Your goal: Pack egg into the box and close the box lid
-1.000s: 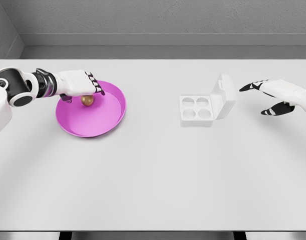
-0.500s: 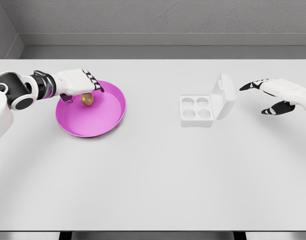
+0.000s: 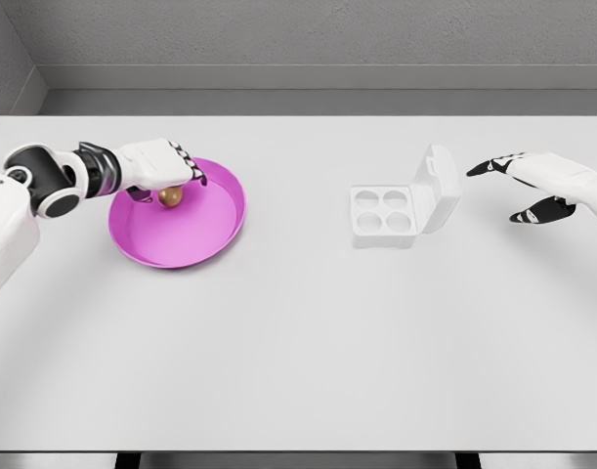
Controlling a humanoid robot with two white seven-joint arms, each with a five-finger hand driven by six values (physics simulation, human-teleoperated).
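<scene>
pink plate [image 3: 216, 231] holds brown egg [image 3: 169, 196], left hand [image 3: 159, 164] curled over it, grasp unclear. white box [image 3: 384, 216] well right, lid [image 3: 439, 189] up. right hand [image 3: 540, 186] spread, empty.

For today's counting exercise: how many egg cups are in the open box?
4, all empty, in a two-by-two grid in the box: two toward the far side, two nearer the camera. None seems hidden.

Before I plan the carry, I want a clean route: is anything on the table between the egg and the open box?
Nothing visible. The egg lies in the pink plate under the left hand; bare table separates it from the box, lid raised.
</scene>
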